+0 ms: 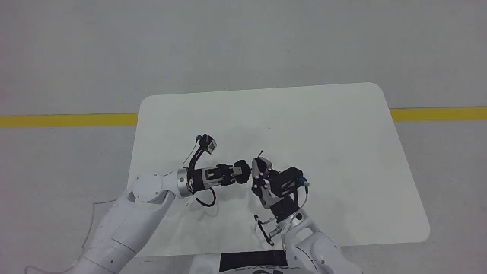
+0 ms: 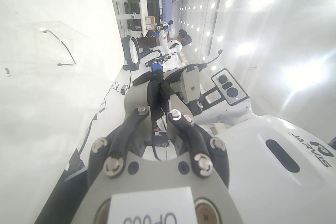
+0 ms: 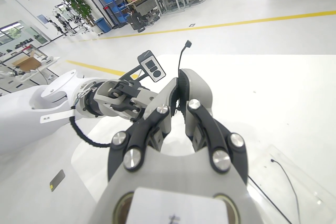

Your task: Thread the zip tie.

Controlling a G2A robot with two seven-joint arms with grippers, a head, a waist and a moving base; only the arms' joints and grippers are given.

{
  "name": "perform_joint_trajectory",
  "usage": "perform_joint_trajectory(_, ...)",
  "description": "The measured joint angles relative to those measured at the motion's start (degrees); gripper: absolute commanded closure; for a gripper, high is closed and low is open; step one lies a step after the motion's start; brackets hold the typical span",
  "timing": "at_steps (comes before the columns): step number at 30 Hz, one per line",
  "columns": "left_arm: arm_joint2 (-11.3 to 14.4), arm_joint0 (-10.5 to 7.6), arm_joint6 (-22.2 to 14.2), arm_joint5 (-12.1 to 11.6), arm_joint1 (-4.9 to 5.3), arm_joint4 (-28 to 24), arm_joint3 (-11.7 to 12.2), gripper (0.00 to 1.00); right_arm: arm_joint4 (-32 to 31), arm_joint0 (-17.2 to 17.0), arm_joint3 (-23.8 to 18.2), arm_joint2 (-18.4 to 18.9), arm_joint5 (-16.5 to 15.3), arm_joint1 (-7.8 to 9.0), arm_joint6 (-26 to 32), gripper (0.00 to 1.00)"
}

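From above, the two arms meet over the near middle of the table (image 1: 342, 122). The left gripper (image 1: 243, 172) comes in from the left and the right gripper (image 1: 257, 173) from the near side, their tips touching or all but touching. The zip tie (image 1: 261, 154) shows as a thin black line rising from the right gripper, head end toward the far side.

In the left wrist view, the left gripper (image 2: 156, 78) has its dark pads pressed together. Whether the tie's tail lies between them is hidden. Just beyond it is the right gripper (image 2: 183, 73), and the zip tie (image 2: 214, 59) pokes out past it, ending in its small square head. Spare ties (image 2: 67, 50) lie on a clear tray (image 2: 78, 33) well apart on the table.

In the right wrist view, the right gripper (image 3: 179, 83) pinches the zip tie (image 3: 180, 59) low on the strap. The free length stands nearly upright with the head at its tip. The left gripper (image 3: 136, 97) sits close on the left. The clear tray (image 3: 309, 183) with a spare tie (image 3: 287, 177) lies near right.

The step looks like bringing tail and head together. The long, unsupported strap will probably sway, so a grip closer to the head should steady it. The tail needs to line up squarely with the slot and go in slowly. If the strap bows instead of sliding through, it is better to back off and realign than to push harder
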Motion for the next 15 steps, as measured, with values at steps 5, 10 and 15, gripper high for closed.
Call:
perform_joint_trajectory(5, 0.0, 0.0, 0.0, 0.0, 0.0, 0.0, 0.0, 1.0, -0.3, 0.13, 0.05, -0.28, -0.84, 0.1, 0.82, 1.0)
perform_joint_trajectory(10, 0.0, 0.0, 0.0, 0.0, 0.0, 0.0, 0.0, 1.0, -0.69, 0.22, 0.09, -0.3, -0.47, 0.15, 1.37, 1.0)
perform_joint_trajectory(15, 0.0, 0.0, 0.0, 0.0, 0.0, 0.0, 0.0, 1.0, -0.37, -0.1, -0.44, 0.27, 0.46, 0.2, 0.23, 1.0)
